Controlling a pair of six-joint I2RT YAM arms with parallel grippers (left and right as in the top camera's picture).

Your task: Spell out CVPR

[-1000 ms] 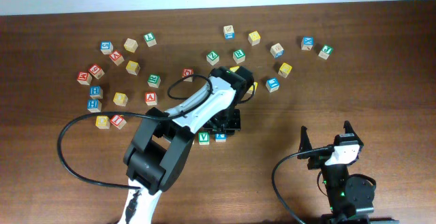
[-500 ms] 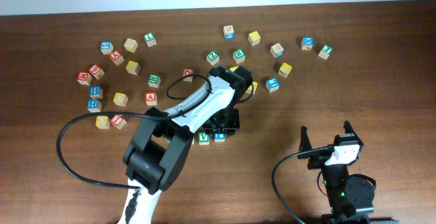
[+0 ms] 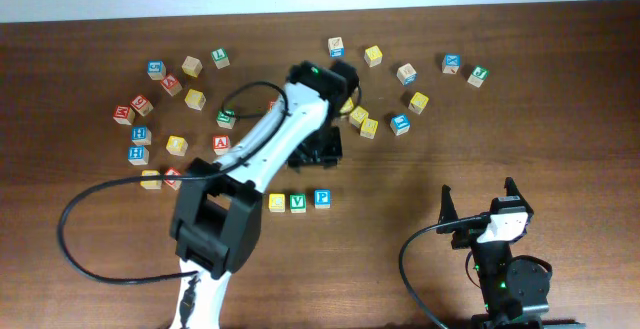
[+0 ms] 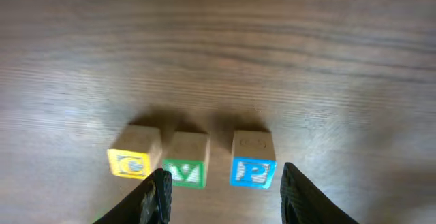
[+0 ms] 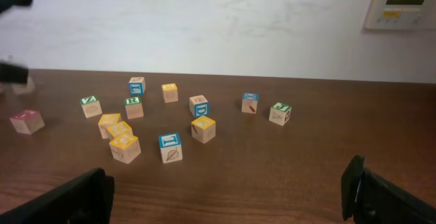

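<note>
Three cubes lie in a row on the table: yellow C (image 3: pixel 277 203), green V (image 3: pixel 298 203), blue P (image 3: pixel 322 198), with a small gap before the P. In the left wrist view they show as C (image 4: pixel 133 160), V (image 4: pixel 187 167) and P (image 4: pixel 253 165). My left gripper (image 3: pixel 318 153) is open and empty, raised just behind the row (image 4: pixel 223 183). A green cube that looks like the R (image 5: pixel 133 107) stands among the loose cubes; the left arm hides it in the overhead view. My right gripper (image 3: pixel 481 203) is open and empty at the front right (image 5: pixel 228 197).
Loose letter cubes are scattered across the far half of the table, one cluster at the left (image 3: pixel 176 145) and one at the right (image 3: pixel 418 102). Yellow cubes (image 3: pixel 364 122) lie close to the left arm's wrist. A black cable (image 3: pixel 75 229) loops at the left.
My left gripper has drawn back from the row toward the far side. The C, V and P cubes, partly hidden under it before, now stand free in a line.
</note>
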